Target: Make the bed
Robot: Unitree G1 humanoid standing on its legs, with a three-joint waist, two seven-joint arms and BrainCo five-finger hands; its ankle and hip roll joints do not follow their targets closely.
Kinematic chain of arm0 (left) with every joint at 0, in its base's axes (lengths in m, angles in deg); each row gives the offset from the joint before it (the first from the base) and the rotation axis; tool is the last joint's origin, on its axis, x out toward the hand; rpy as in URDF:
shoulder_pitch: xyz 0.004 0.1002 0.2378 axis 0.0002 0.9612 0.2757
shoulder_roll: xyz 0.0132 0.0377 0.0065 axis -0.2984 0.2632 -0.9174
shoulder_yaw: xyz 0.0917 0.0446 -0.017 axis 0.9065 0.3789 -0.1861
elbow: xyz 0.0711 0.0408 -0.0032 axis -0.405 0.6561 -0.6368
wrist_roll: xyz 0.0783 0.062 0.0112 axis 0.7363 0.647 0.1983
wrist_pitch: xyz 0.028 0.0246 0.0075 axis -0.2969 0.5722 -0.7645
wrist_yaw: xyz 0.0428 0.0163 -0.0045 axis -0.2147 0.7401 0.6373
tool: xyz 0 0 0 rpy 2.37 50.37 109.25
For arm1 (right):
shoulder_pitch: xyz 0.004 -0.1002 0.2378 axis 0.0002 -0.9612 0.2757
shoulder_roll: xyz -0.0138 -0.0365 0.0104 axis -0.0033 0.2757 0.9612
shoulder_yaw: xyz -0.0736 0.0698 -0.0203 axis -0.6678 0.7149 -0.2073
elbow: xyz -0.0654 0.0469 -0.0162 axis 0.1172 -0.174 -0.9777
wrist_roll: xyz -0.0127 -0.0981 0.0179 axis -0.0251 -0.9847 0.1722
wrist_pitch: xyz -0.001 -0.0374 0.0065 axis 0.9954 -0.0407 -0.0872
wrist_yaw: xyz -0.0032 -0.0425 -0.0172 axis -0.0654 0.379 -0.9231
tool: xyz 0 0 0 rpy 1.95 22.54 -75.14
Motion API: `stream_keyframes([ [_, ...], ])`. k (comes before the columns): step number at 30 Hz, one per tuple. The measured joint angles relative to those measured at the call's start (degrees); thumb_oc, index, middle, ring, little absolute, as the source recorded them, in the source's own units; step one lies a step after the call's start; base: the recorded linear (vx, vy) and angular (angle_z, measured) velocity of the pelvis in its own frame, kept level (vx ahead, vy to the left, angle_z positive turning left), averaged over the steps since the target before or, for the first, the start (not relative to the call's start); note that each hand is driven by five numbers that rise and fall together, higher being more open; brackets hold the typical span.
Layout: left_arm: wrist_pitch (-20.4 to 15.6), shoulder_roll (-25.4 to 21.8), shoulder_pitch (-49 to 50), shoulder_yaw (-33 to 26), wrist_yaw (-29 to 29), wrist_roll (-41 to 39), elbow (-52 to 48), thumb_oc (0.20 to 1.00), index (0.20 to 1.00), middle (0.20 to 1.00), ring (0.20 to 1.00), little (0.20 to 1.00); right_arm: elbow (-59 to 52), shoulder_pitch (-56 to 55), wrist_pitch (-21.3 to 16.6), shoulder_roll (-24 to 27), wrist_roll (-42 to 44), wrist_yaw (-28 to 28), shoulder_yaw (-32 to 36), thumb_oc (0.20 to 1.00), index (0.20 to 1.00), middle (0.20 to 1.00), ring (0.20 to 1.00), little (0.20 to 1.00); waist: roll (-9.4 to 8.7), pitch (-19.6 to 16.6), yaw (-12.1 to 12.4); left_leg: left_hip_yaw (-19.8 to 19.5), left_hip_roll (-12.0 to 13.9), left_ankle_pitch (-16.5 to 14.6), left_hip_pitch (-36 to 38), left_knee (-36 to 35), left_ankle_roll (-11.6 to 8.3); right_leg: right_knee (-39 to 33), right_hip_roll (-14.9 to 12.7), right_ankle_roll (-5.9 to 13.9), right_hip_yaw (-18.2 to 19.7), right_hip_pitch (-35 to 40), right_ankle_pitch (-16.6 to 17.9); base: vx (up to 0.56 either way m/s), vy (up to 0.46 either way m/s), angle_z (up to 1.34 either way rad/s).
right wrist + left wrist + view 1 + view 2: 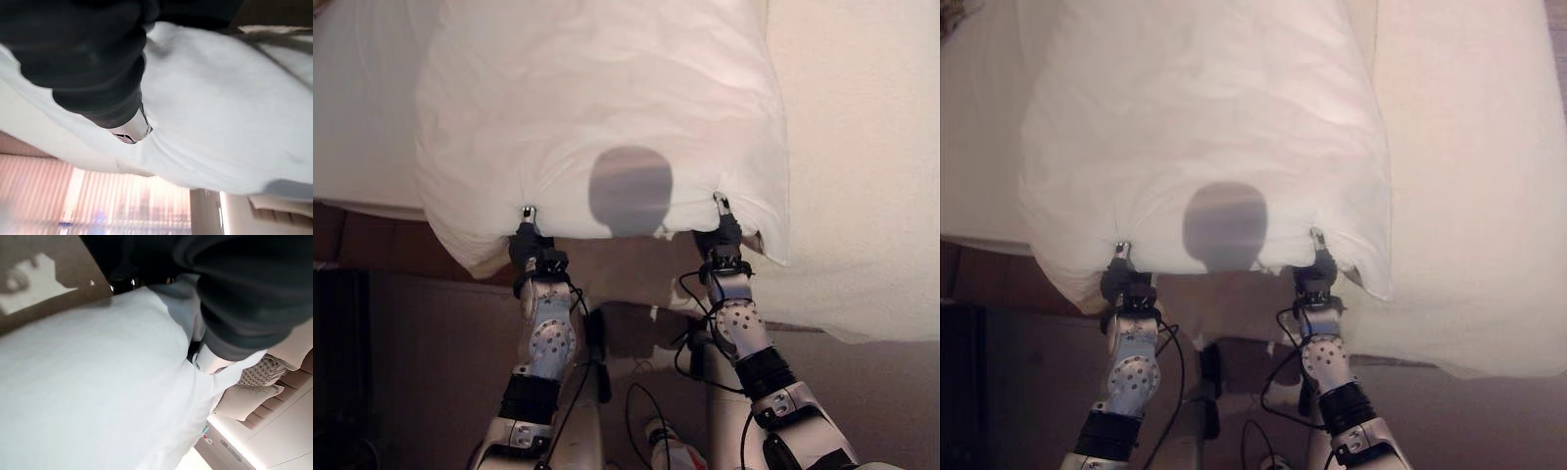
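Pillow was big, white, lying on the bed w/ its near edge hanging past the bed's near edge. All positions below are rel. to the pillow.

Left hand was at the pillow's near-left corner, reaching over the edge. One silver tip pressed into the fabric from above there; cloth puckered around it. Fingers themselves were on top of the pillow, closed on its cloth. Left wrist view: dark cover, one pale fingertip pressed into white cloth, rest hidden.

Right hand was at the pillow's near-right corner, same posture: tip showing above the hem, cloth bunched around it, fingers pressed into the pillow's top. Grip state: closed on the cloth. Right wrist view showed the dark cover over the pillow's top side w/ one silver tip touching the fabric.

Both hands were on the same near edge, well apart, roughly symmetric.

Bed sheet was cream, ran out to the pillow's right and beyond its far side. Bed's near edge showed to the pillow's left, w/ a brown bed frame below it.
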Motion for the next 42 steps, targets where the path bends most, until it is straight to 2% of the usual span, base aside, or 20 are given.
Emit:
stream_keyframes([
  [5,-0.18,0.6,-0.68,0.01,-0.04,-0.88,0.86,0.2,0.2,0.2,0.2,0.2,-0.84,-1.17,-0.09,0.06,-0.06,-0.58,-0.13,0.2,0.2,0.2,0.2,0.2,0.01,-0.01,-0.21,-0.09,0.4,0.77,0.64,-1.29,-0.14,0.14,0.49,-0.3,-0.29,0.2,-0.19,0.0,-0.043,0.01],
  [6,-0.23,0.65,-0.56,0.01,-0.04,-0.92,0.91,0.344,0.344,0.344,0.344,0.344,-0.91,-1.15,-0.12,0.06,-0.06,-0.65,-0.13,0.2,0.2,0.2,0.2,0.2,0.01,-0.01,-0.19,-0.11,0.38,1.0,0.74,-1.69,-0.2,0.09,0.48,-0.3,-0.36,0.19,-0.19,0.0,0.006,0.05],
  [7,-0.26,0.66,-0.5,0.01,-0.04,-1.01,0.91,0.423,0.423,0.423,0.423,0.423,-0.93,-1.16,-0.16,0.06,-0.06,-0.74,-0.13,0.2,0.2,0.2,0.2,0.2,0.01,-0.01,-0.19,-0.13,0.36,1.25,0.83,-2.03,-0.32,0.03,0.47,-0.31,-0.42,0.19,-0.19,0.0,0.0,0.0],
  [8,-0.98,0.84,-0.75,0.0,-0.1,-1.67,0.91,0.758,0.758,0.758,0.758,0.758,-1.12,-1.6,-0.83,0.09,-0.02,-1.04,-0.12,0.2,0.2,0.2,0.2,0.2,0.01,-0.01,-0.38,-0.13,0.31,1.46,1.06,-2.55,-0.35,-0.04,0.47,-0.35,-0.42,0.19,-0.16,0.0,0.0,0.0],
  [9,-1.4,0.82,-0.71,0.0,-0.27,-2.33,0.91,0.758,0.758,0.758,0.758,0.758,-1.2,-1.73,-1.2,0.08,0.02,-1.26,-0.12,0.2,0.2,0.2,0.2,0.2,0.01,-0.01,-0.23,-0.11,0.31,1.46,1.09,-2.55,-0.35,-0.03,0.47,-0.35,-0.4,0.19,-0.16,0.0,0.0,0.0],
  [10,-1.73,0.82,-0.68,-0.11,-0.44,-2.9,0.91,1.0,1.0,1.0,1.0,1.0,-1.32,-1.97,-1.34,0.1,0.05,-1.49,-0.11,0.2,0.2,0.2,0.2,0.2,0.01,-0.01,-0.21,-0.11,0.31,1.46,1.08,-2.57,-0.35,-0.03,0.47,-0.35,-0.4,0.19,-0.16,0.0,0.0,0.0],
  [17,-2.17,0.19,-1.24,-0.95,-2.82,-6.63,1.57,1.0,1.0,1.0,1.0,1.0,-2.49,-2.88,-1.76,0.38,0.15,-3.29,-0.11,0.2,0.2,0.2,0.2,0.2,-0.03,-0.03,-0.61,-0.21,0.25,1.45,0.13,-2.45,-0.35,-0.05,0.42,-0.35,-0.41,-0.57,-0.15,0.0,0.0,0.0],
  [22,-2.16,-0.38,-2.25,-0.96,-4.62,-9.95,5.87,1.0,1.0,1.0,1.0,1.0,-2.49,-2.82,-1.77,0.55,0.2,-3.34,-0.11,0.2,0.2,0.2,0.2,0.2,-0.09,-0.06,-1.86,-0.18,0.24,1.43,0.03,-2.39,-0.35,-0.08,0.4,-0.34,-0.41,-0.62,-0.16,0.0,0.015,0.0],
  [28,-0.98,-1.18,-4.74,-0.82,-1.77,-11.68,9.57,1.0,1.0,1.0,1.0,1.0,-2.51,-2.6,-1.77,1.82,0.21,-3.25,-0.2,0.2,0.2,0.2,0.2,0.2,-0.1,-0.07,-2.12,-0.12,0.21,1.42,-0.09,-2.34,-0.34,-0.08,0.4,-0.34,-0.31,-0.77,-0.15,0.01,0.033,0.0],
  [32,0.04,-2.78,-6.86,-0.6,0.64,-12.81,11.49,1.0,1.0,1.0,1.0,1.0,-2.57,-2.24,-1.77,2.49,0.16,-2.48,-1.21,0.2,0.2,0.2,0.2,0.2,-0.13,-0.09,-3.12,-0.12,0.17,1.42,-0.29,-2.29,-0.34,-0.14,0.38,-0.34,-0.26,-0.92,-0.14,0.01,0.02,0.01],
  [36,1.44,-3.32,-7.95,-0.55,1.59,-14.06,12.42,1.0,1.0,1.0,1.0,1.0,-2.58,-2.24,-1.77,2.62,0.16,-1.62,-1.23,0.2,0.2,0.2,0.2,0.2,-0.13,-0.09,-3.21,-0.08,0.16,1.42,-0.36,-2.29,-0.35,-0.13,0.4,-0.34,-0.24,-1.03,-0.14,0.0,0.0,0.0],
  [42,1.07,-3.47,-9.06,-0.76,1.45,-15.02,12.36,1.0,1.0,1.0,1.0,1.0,-2.58,-2.33,-1.77,2.58,0.15,-1.42,-1.25,0.2,0.2,0.2,0.2,0.2,-0.15,-0.1,-3.29,0.0,0.14,1.41,-0.48,-2.27,-0.35,-0.12,0.43,-0.34,-0.11,-1.22,-0.13,0.0,0.0,0.0],
])
